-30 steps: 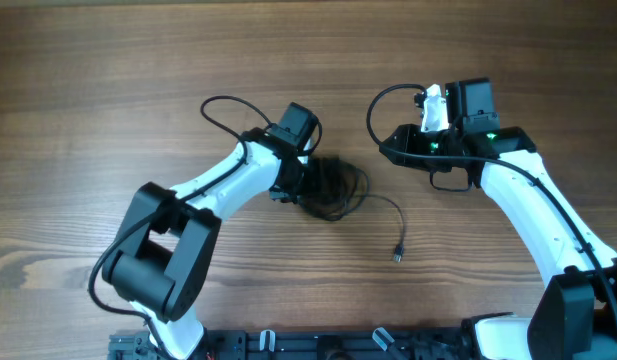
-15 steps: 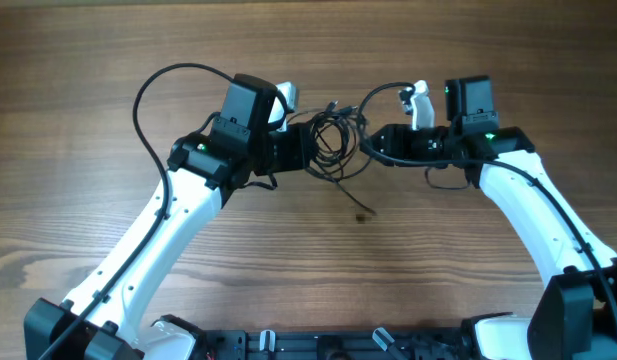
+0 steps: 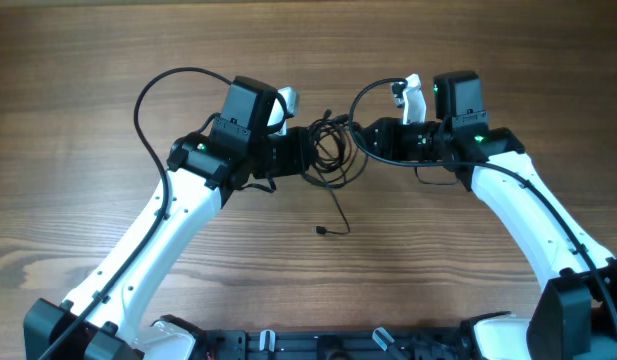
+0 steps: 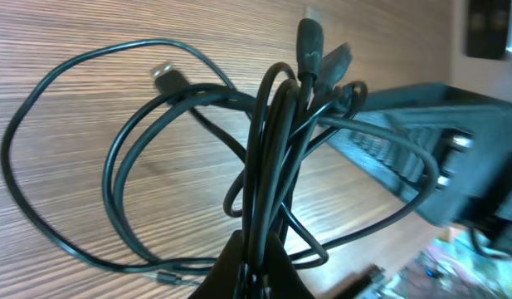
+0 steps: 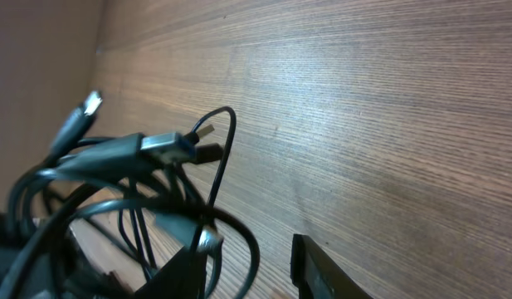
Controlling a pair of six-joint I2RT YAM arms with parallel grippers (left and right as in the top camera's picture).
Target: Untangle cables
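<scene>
Left claw (image 3: 306, 152) is clamped on the cables (image 3: 331, 150), bunch lifted mid-table, right claw (image 3: 366, 137) open right beside it, so next it probably needs to grab one loop and pull apart.

Wooden table (image 3: 108, 60), brown, grain running left to right. Tangle of thin black cables (image 3: 331, 150) bunched over its upper middle (lifted or touching the wood: cannot tell). One loose strand trailing down from the bunch toward the near edge, ending in a small plug (image 3: 321, 231) that looks to rest on the wood.
</scene>
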